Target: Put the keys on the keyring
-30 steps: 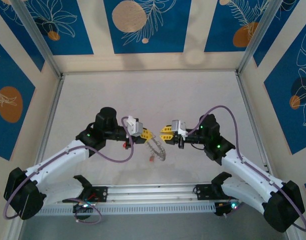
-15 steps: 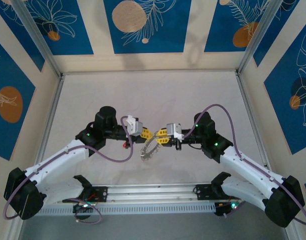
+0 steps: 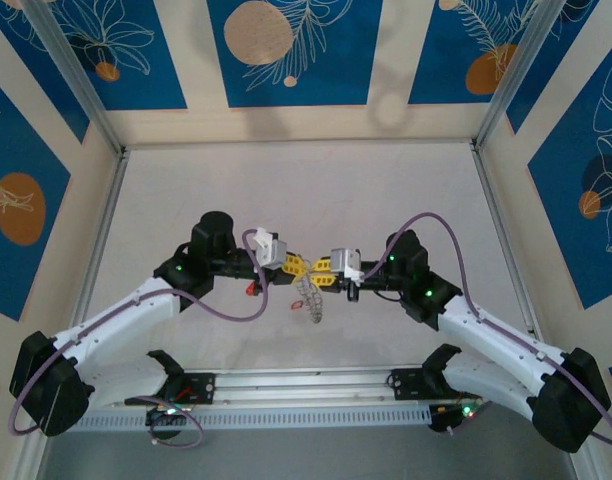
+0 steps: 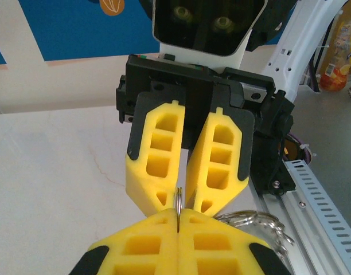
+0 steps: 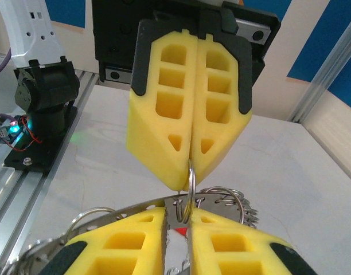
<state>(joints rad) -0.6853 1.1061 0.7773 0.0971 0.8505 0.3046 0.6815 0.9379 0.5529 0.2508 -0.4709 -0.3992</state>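
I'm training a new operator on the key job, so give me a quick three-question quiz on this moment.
1. True or false: the left gripper is shut on a thin metal ring.
2. Multiple choice: in the top view, the right gripper is
A) facing the left one tip to tip
B) parked beside its own base
C) up against the far wall
3. Short answer: what colour are the fingers of both grippers?

Key: 1 true; 2 A; 3 yellow.
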